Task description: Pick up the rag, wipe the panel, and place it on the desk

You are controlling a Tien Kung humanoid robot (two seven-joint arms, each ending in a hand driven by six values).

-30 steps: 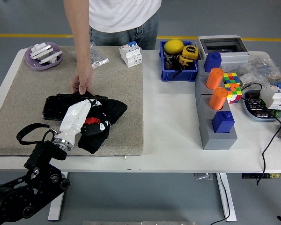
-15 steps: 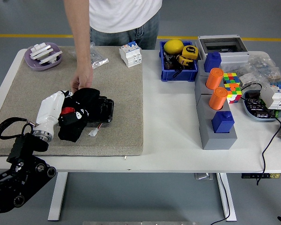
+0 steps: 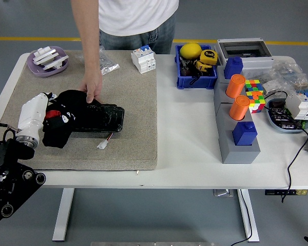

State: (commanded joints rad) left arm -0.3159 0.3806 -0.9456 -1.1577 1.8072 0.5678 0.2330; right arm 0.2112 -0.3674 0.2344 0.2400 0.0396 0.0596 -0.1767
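L hand (image 3: 35, 114) low, pointing sideways, gripping black rag (image 3: 61, 120) at panel's (image 3: 103, 117) left end.

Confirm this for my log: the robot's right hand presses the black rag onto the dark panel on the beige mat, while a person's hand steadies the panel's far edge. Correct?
Not quite: the head view shows the left hand, entering from the picture's left, pressing the black rag onto the dark panel on the beige mat. The right hand is out of view. The person's hand does steady the panel's far edge.
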